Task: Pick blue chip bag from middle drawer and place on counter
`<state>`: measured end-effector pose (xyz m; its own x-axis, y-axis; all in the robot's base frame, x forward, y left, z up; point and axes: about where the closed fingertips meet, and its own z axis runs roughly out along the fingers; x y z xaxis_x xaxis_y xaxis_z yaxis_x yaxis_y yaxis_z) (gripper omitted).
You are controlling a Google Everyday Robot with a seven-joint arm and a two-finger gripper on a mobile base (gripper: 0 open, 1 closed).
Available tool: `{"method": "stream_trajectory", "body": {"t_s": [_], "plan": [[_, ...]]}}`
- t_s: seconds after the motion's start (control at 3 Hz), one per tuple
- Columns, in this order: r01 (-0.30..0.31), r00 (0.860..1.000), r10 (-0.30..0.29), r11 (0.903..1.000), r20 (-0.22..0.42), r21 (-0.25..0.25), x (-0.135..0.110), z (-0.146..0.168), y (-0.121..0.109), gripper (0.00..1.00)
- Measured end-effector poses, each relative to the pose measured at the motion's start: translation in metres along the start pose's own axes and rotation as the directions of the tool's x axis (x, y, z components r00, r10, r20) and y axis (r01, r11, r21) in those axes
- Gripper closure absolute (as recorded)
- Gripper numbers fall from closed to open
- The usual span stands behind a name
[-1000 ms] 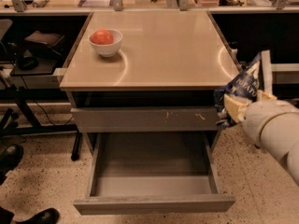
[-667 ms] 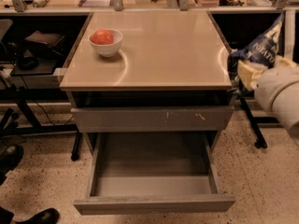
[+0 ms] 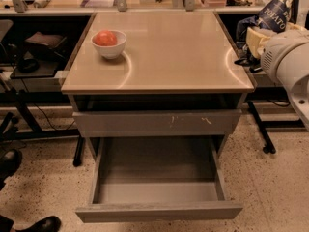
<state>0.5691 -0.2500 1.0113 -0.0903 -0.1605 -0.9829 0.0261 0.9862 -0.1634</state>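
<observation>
The blue chip bag (image 3: 277,12), dark-blue foil with white lettering, hangs in the air at the top right, just beyond the counter's right edge. My gripper (image 3: 257,36) is shut on its lower part, with my white arm (image 3: 289,62) behind it. The beige counter (image 3: 169,52) lies to the left of the bag, below its level. The middle drawer (image 3: 159,193) stands pulled out at the bottom of the grey cabinet, and nothing shows on its grey floor.
A white bowl (image 3: 109,43) with a red-orange fruit sits at the counter's back left. A grey front panel with pale scuffs (image 3: 157,123) is above the open drawer. Black stands and cables are at left, a black shoe (image 3: 36,224) at bottom left, and a cluttered shelf behind.
My arm has risen and moved back with the blue chip bag, from beside the cabinet's right side to above counter height at the top right.
</observation>
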Motion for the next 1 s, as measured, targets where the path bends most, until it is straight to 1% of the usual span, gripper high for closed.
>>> {"method": "stream_trajectory", "body": {"t_s": [0.33,0.67,1.0], "plan": [[0.007,1.0,-0.007,0.9999,0.019,0.015,-0.007,0.005,-0.004,1.0],[0.032,0.999,-0.031,0.9988,0.043,-0.037,-0.015,0.052,0.019,1.0],[0.067,0.998,-0.067,0.9953,0.007,-0.071,0.009,0.12,0.04,1.0]]}}
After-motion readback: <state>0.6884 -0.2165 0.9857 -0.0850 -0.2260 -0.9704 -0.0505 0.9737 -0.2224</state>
